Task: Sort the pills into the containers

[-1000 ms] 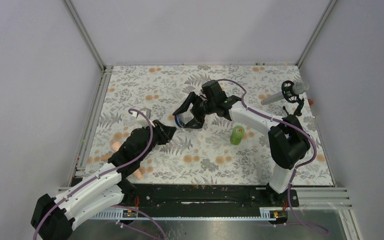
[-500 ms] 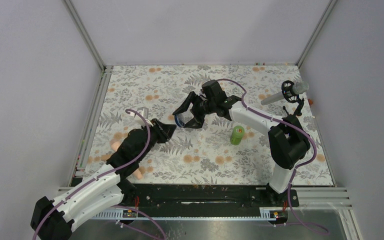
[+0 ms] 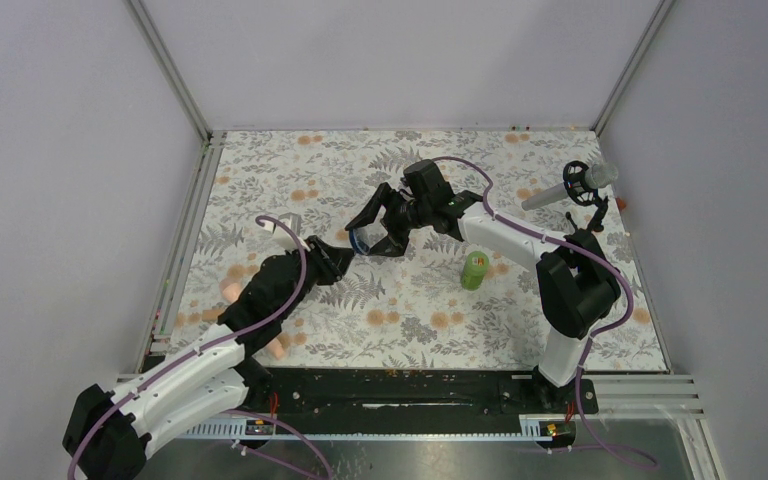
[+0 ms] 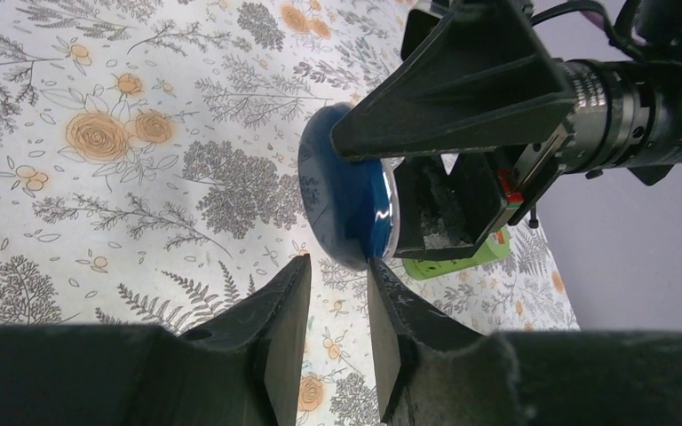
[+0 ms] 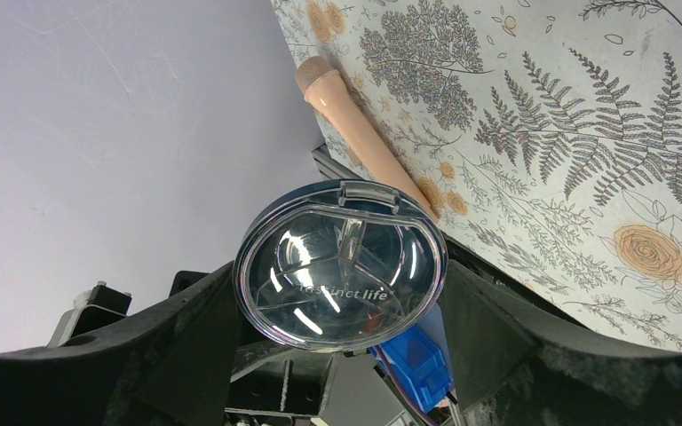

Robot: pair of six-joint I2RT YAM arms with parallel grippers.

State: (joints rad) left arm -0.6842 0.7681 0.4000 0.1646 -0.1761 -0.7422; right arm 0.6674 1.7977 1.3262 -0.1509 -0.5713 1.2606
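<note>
Since 1 second ago the left gripper has edged right toward the jar, its fingers a narrow gap apart and empty. Above mid-table the right gripper clamps that jar on edge. I'd catch the lid by its tab squarely. It has a dark-blue body and a clear glossy lid, shut. The green bottle stands to its right.

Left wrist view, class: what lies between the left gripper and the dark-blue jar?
Nothing; only a sliver of floral mat separates left gripper and jar in the left wrist view.

blue jar lifted on edge, green bottle upright
</note>
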